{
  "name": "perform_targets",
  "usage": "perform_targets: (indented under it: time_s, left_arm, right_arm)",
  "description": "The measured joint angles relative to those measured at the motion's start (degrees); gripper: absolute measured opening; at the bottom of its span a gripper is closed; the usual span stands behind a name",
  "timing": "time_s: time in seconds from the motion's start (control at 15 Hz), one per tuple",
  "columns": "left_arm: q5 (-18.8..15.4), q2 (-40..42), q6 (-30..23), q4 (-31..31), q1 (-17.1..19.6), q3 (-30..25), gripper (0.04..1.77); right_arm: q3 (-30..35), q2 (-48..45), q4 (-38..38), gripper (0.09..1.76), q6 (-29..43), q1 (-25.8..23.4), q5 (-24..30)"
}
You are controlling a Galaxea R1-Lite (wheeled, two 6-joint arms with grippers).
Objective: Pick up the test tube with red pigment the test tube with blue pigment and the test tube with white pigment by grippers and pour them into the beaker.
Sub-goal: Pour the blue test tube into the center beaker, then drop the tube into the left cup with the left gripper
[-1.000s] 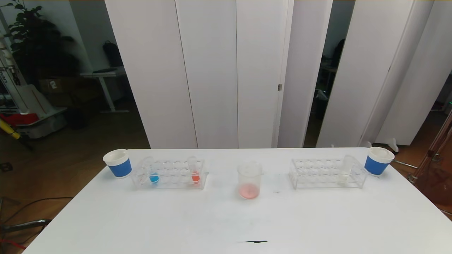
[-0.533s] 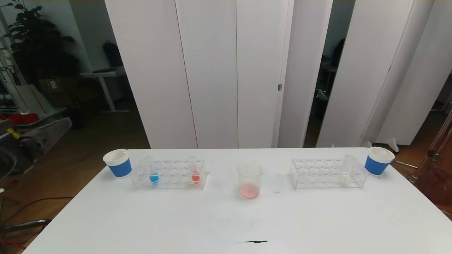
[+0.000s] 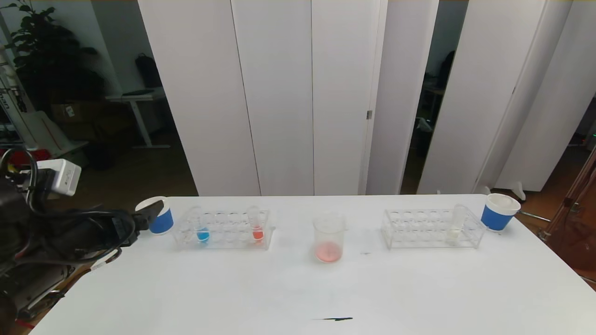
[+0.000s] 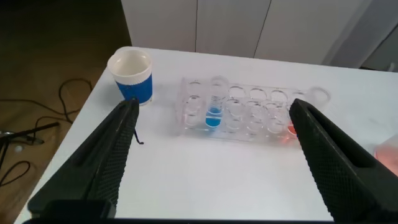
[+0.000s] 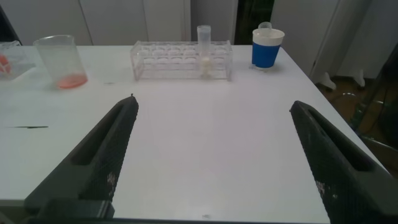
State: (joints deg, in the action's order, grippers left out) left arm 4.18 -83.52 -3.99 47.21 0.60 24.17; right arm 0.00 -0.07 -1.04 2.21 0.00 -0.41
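On the white worktop we see our left gripper spread wide over the left edge and our right gripper equally wide. The beaker sits centrally; the test tube with blue pigment stands racked left, the test tube with white pigment right.

Head camera looks down across the table from afar — wrist cameras sit lower, sharing its racks.
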Motion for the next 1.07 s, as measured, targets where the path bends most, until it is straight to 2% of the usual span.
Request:
perform_targets:
  time_s: [0.27, 0.53, 0.87, 1.07]
  left_arm:
    - [-0.17, -7.11, -1.44, 4.19, -0.55, -2.44, 1.73]
    - [-0.35, -15.37, -2.40, 12.76, -0.82, -3.17, 1.73]
    - [-0.85, -26.27, -4.24, 25.11, -2.46, -1.99, 1.73]
    - [0.30, -33.32, -4.85, 30.49, -4.01, 1.27, 1.73]
  right_arm:
    - [0.00, 0.00, 0.00, 1.75, -0.01, 0.02, -0.02]
    - [0.00, 0.00, 0.00, 1.75, -0.01, 0.02, -0.02]
    - [0.00, 0.00, 0.02, 1.75, 0.00, 0.00, -0.02]
    - [0.00, 0.00, 0.02, 1.75, 0.02, 0.02, -0.02]
